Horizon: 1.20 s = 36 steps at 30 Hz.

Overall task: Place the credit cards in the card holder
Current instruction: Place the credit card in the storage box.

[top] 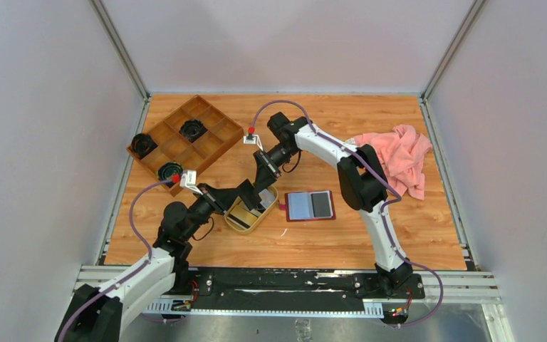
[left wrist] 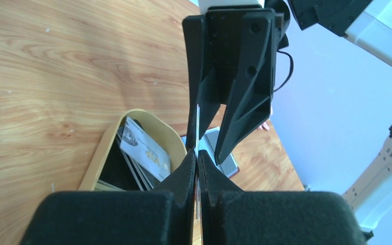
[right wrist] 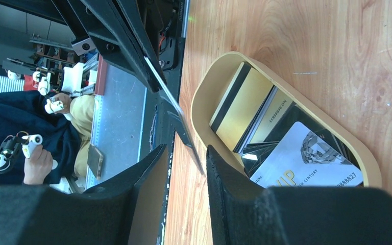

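I am pinching a credit card (right wrist: 166,87) edge-on in my left gripper (left wrist: 197,155), whose two fingers are pressing tight together on it, so that in the left wrist view the card is showing only as a thin pale line rising from my fingertips. I am holding my right gripper (right wrist: 186,149) nose to nose with the left one, with its jaws standing apart. The free end of the card is reaching into the gap between them and lying close along one finger, though I cannot tell whether it is touching. Both grippers are hanging over the oval tan wooden tray (left wrist: 158,121), where the other cards are lying in a loose overlapping pile, among them a gold card (right wrist: 242,109) and a white card (right wrist: 306,155) with printed letters. The card holder (top: 310,205) is lying open and flat on the table (top: 353,234) just to the right of the tray. Its grey-blue inside is facing up within its dark red border, and nothing is resting on it.
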Each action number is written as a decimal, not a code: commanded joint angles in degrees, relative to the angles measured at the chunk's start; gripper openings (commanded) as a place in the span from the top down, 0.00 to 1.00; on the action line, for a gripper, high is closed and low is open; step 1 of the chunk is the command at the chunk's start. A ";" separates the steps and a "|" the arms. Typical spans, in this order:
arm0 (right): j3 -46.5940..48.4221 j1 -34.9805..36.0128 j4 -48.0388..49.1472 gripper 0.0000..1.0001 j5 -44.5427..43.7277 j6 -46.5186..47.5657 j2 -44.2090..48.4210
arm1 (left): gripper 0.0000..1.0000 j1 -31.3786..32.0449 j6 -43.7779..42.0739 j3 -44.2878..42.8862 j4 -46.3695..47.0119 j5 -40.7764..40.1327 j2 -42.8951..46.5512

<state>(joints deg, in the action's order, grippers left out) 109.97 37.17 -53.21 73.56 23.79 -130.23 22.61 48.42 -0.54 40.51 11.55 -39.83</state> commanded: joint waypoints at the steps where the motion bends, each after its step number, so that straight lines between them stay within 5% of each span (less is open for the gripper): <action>1: 0.95 -0.84 -1.79 0.63 2.64 3.05 3.13 | 1.00 -1.45 -0.68 9.09 13.05 8.39 -5.63; 10: 0.44 -3.18 -2.58 0.74 6.70 4.34 4.40 | 1.00 -2.69 -0.46 9.14 14.64 10.79 -6.66; 36: 0.22 -2.93 -4.14 0.83 6.82 5.74 3.44 | 1.00 -3.63 -0.08 9.15 15.03 11.87 -7.27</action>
<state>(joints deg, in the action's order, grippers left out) 109.97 34.28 -55.57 79.59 28.27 -127.63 19.57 48.47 -0.54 53.63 22.52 -46.78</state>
